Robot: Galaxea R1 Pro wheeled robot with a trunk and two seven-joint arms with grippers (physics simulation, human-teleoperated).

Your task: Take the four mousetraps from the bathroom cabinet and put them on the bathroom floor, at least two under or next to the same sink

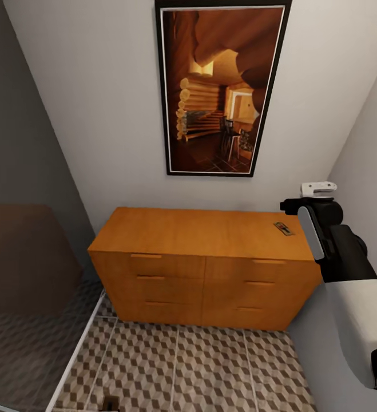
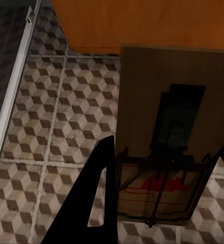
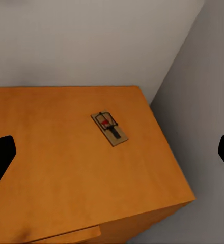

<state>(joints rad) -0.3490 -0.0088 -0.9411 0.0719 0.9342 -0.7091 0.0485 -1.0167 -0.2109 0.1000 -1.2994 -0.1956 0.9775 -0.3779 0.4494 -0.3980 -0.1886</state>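
The orange-brown cabinet [image 1: 205,252] stands against the back wall with its drawers closed. One mousetrap [image 1: 283,228] lies on its top near the right rear corner, also seen in the right wrist view as a mousetrap [image 3: 109,127]. My right gripper [image 3: 113,156] hovers above that corner, open wide, with the trap between and beyond its dark fingertips [image 3: 0,157]. My left gripper [image 2: 163,195] is shut on a second mousetrap [image 2: 173,117], held over the cube-patterned bathroom floor [image 2: 56,127] in front of the cabinet. The sink is out of view.
A large framed picture [image 1: 219,86] hangs above the cabinet. A grey wall [image 1: 371,143] closes in right beside the cabinet's right end. A dark glass panel with a white rail [image 1: 76,349] bounds the tiled floor [image 1: 182,366] on the left.
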